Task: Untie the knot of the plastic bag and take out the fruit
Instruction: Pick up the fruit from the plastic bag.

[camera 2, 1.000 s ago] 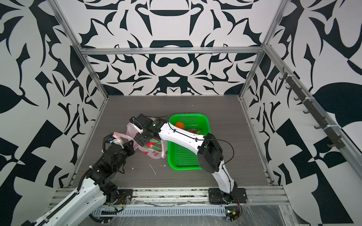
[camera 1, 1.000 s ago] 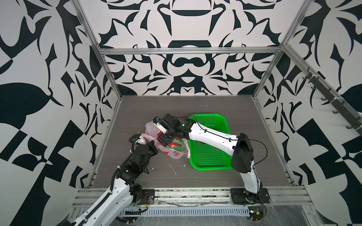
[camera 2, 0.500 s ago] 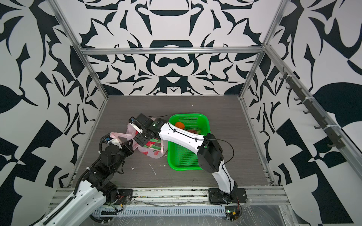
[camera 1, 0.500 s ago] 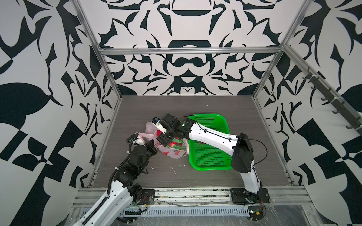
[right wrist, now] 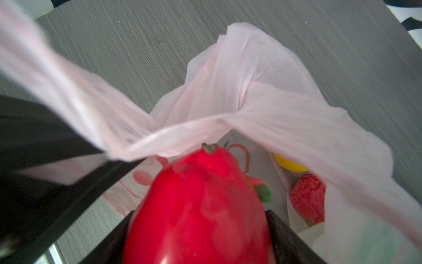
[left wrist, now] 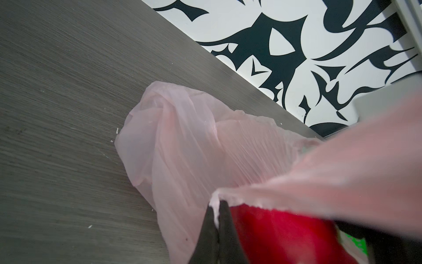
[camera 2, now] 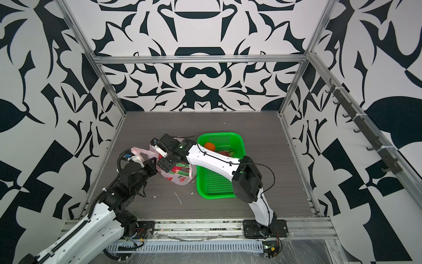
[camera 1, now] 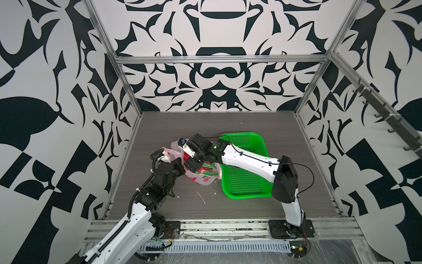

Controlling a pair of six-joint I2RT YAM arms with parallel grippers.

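The pink plastic bag [camera 1: 202,178] [camera 2: 180,179] lies open on the table, left of the green basket. My left gripper [left wrist: 217,203] [camera 1: 180,168] is shut on the bag's torn rim [left wrist: 251,196] and holds it up. Inside the mouth, my right gripper [right wrist: 201,217] [camera 1: 194,163] is shut on a large glossy red fruit [right wrist: 201,205] [left wrist: 274,228], one finger on each side. Deeper in the bag [right wrist: 251,96] lie a bumpy red ball [right wrist: 308,198] and a yellow ball [right wrist: 290,165]. No knot shows; a handle loop [left wrist: 164,102] lies loose on the table.
The green perforated basket [camera 1: 262,146] [camera 2: 217,180] stands right of the bag, under the right arm. It holds an orange ball [camera 2: 209,146] and a magenta fruit [camera 2: 225,153]. White scraps [camera 1: 202,197] lie on the table in front. Patterned walls close three sides.
The left arm has shifted slightly with the bag's rim in its grip. The right gripper stays in the bag's mouth on the red fruit.
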